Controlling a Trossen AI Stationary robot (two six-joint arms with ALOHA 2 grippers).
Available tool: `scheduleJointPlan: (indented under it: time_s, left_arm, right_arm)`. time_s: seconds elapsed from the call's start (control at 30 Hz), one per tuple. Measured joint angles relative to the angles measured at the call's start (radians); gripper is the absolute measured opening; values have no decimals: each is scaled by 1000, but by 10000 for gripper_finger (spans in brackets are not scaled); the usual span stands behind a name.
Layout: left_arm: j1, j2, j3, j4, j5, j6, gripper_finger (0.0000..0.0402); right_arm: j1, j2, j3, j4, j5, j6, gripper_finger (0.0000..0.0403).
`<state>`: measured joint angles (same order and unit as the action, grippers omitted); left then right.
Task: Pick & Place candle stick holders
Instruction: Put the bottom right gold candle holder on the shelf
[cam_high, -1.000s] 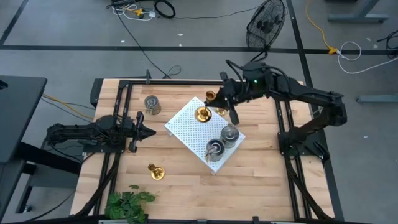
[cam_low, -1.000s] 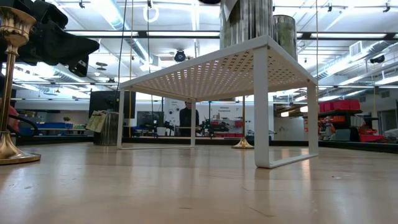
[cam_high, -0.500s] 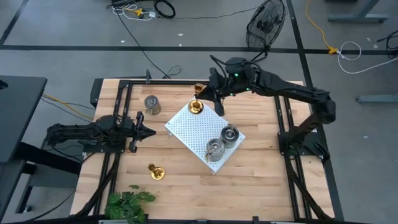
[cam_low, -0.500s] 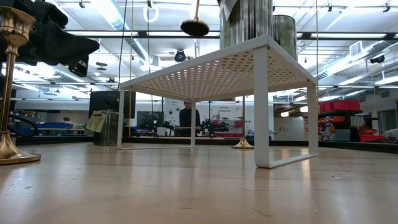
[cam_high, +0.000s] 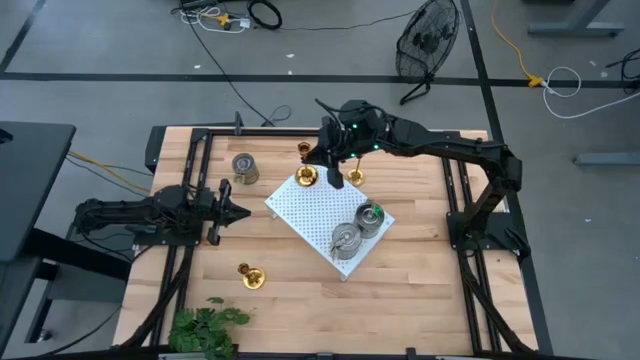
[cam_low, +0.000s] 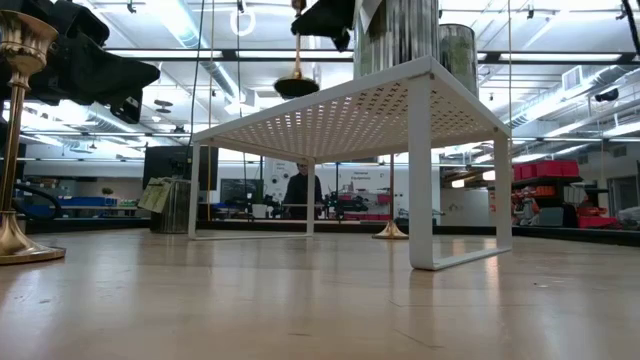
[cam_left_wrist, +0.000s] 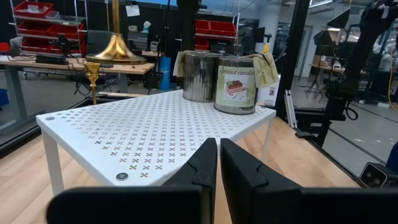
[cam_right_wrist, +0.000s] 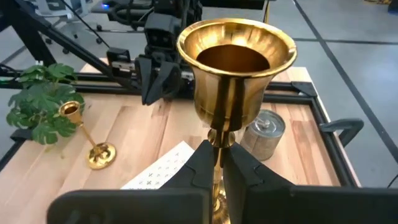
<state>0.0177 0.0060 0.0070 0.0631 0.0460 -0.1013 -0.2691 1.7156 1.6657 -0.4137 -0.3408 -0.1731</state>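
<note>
Brass holder (cam_right_wrist: 235, 74) clamped in right claw (cam_right_wrist: 217, 163).

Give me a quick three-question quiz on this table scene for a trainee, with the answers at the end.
1. True or false: the right gripper is shut on the stem of a brass holder, lifted off the table.
2. How many silver holders stand on the white board?
3. Where is the left gripper?
A. Over the board
B. At the table's left side, shut, holding nothing
C. Gripping a silver holder

Key:
1. True.
2. Two.
3. B.
</note>
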Motion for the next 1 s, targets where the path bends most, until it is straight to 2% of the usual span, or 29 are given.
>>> scheduleJointPlan:
  time_s: [0.5,1.0]
  left_arm:
    - [0,0,0,0,0,0,25]
    - [0,0,0,0,0,0,25]
  right_arm:
    - [13,31,-1,76,7,-72,16]
    - [27,31,-1,90,-13,-27,16]
